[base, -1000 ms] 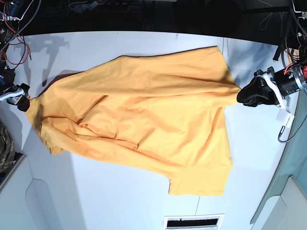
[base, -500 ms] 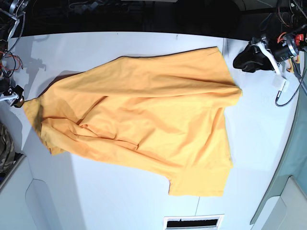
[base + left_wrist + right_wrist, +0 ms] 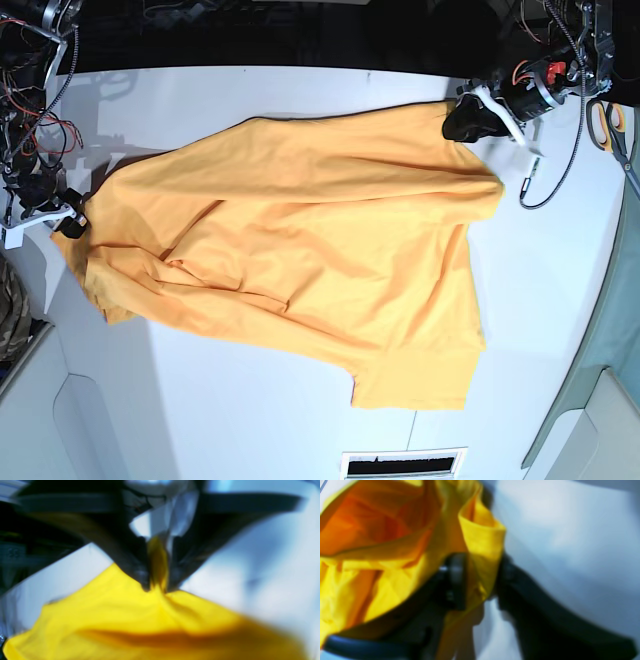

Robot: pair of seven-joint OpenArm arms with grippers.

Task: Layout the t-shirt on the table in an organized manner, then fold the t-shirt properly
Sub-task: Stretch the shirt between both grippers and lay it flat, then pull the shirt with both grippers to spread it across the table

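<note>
The white worktop (image 3: 250, 420) carries the orange-yellow t-shirt (image 3: 300, 250), which sprawls across its middle, creased and skewed, one sleeve reaching the near edge. By my reading the layout step is only partly done; flattening, squaring and all folding remain. At the far right corner of the cloth, the left gripper (image 3: 156, 586) is closing on a tuck of fabric. At the left edge, the right gripper (image 3: 480, 580) is closing on a bunched hem.
</note>
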